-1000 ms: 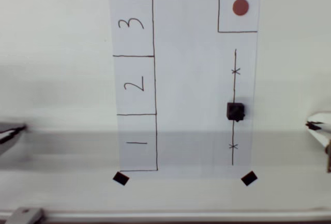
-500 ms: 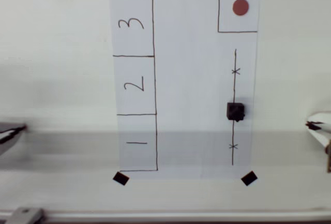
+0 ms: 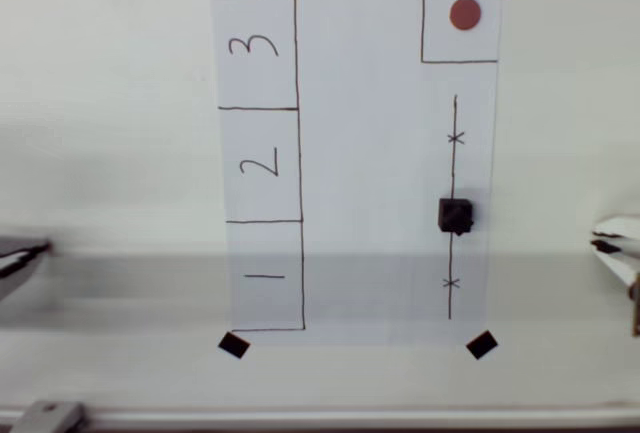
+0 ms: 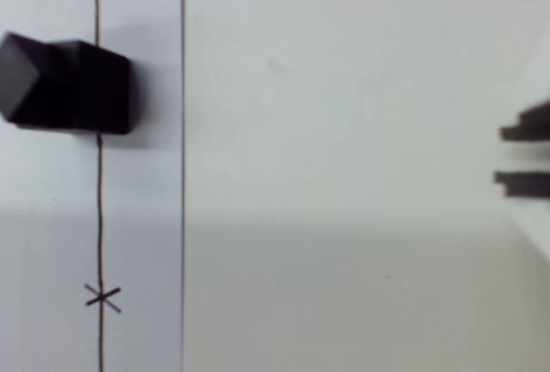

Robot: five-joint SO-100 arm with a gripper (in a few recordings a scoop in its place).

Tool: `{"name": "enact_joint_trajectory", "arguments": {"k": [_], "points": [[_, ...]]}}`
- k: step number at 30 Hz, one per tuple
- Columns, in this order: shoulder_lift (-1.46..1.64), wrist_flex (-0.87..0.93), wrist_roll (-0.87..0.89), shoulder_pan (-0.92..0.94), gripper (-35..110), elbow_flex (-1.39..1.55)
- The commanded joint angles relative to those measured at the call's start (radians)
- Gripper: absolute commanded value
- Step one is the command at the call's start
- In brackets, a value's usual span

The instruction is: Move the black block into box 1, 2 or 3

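Black block (image 3: 455, 215) sits on the pen line at the sheet's right in the overhead view, well apart from box 2 (image 3: 259, 165), gripper (image 3: 615, 243) at right edge, fingers nearly closed and empty; should open wider and centre over the block before descending.

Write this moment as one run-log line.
black block: on drawn line, outside boxes | box 2: empty | gripper: right edge, away from block, holding nothing
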Motion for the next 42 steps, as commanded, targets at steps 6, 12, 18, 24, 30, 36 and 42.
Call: {"name": "enact_joint_trajectory", "arguments": {"k": [6,12,18,24,30,36,42], "points": [[0.002,0.018,-0.055,-0.015,1,0.011],[-0.005,-0.048,-0.064,-0.037,2,-0.002],[-0.225,-0.046,-0.049,-0.037,6,-0.213],[-0.489,-0.049,-0.025,-0.037,7,-0.433],[-0.733,-0.101,0.0,-0.032,7,-0.597],[-0.95,-0.178,0.002,-0.031,8,-0.686],[-1.114,-0.253,0.0,-0.029,10,-0.759]]}}
